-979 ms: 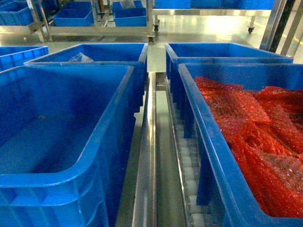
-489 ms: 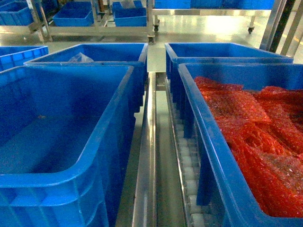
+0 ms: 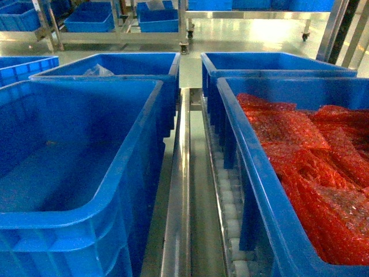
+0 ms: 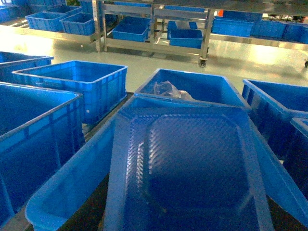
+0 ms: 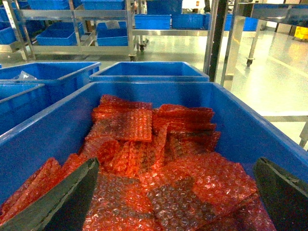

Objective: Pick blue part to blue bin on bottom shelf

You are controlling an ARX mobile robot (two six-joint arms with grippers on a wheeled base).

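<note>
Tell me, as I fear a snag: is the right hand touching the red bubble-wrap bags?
Cannot tell. The right wrist view shows the open right hand, its dark fingers over the red bubble-wrap bags, with neither contact nor gap plain.

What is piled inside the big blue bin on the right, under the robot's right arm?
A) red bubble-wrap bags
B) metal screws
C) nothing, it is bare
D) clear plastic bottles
A: the right-hand blue bin is filled with overlapping red bubble-wrap bags, whose bubbled texture shows plainly in the right wrist view.
</note>
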